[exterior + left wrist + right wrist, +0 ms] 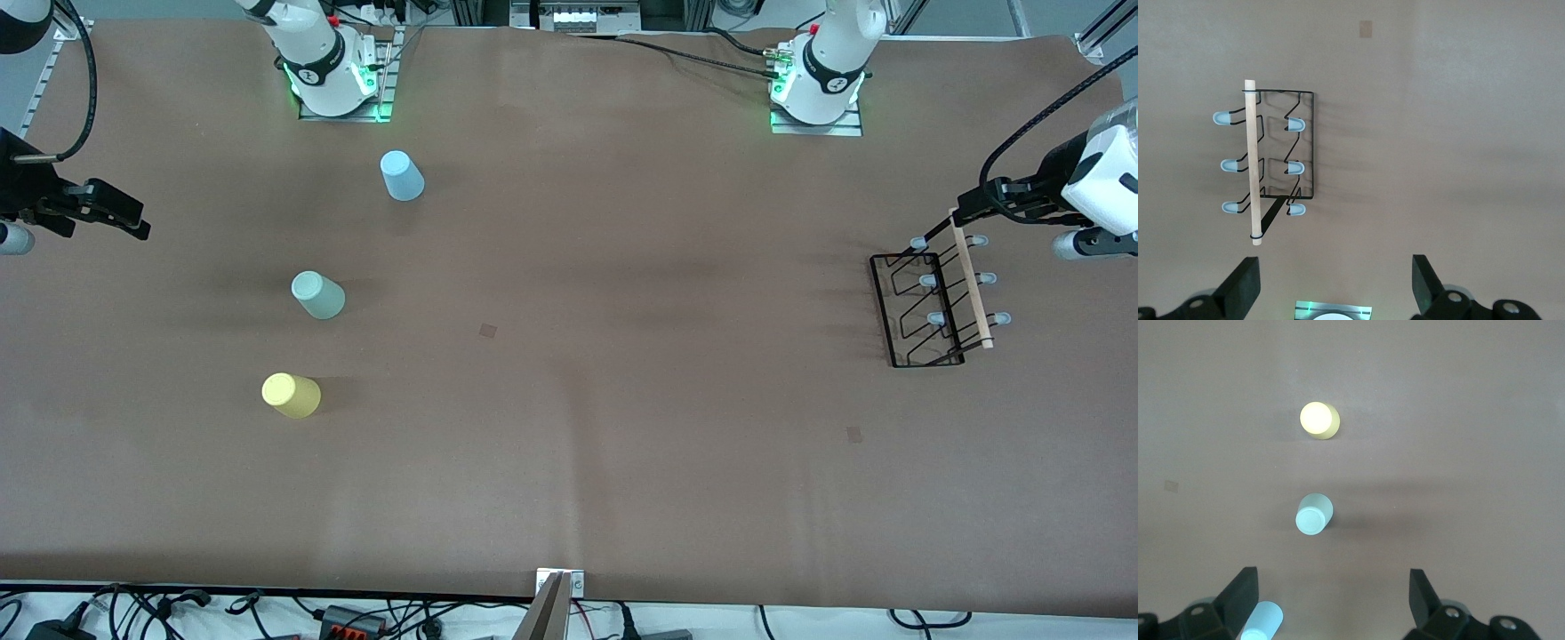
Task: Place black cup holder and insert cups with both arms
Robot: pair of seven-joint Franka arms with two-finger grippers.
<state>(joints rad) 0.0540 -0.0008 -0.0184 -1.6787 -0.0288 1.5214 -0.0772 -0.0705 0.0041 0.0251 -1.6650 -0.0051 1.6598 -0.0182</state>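
The black cup holder (pixel 930 307) stands on the brown table at the left arm's end, its wooden bar (pixel 971 283) on top with grey-tipped pegs on both sides. It also shows in the left wrist view (pixel 1275 160). My left gripper (pixel 973 204) is open and empty, in the air over bare table beside the holder, nearer the arm bases (pixel 1335 283). The light blue cup (pixel 402 175), pale green cup (pixel 317 295) and yellow cup (pixel 291 395) stand upside down toward the right arm's end. My right gripper (pixel 124 218) is open and empty, waiting high over the table near the light blue cup. The right wrist view shows the yellow (pixel 1319 421), pale green (pixel 1314 513) and light blue (pixel 1261 621) cups.
The arm bases (pixel 333 76) (pixel 822 84) stand at the table's edge farthest from the front camera. Two small dark squares (pixel 488 331) (pixel 854 434) mark the table. Cables (pixel 178 609) lie along the edge nearest the camera.
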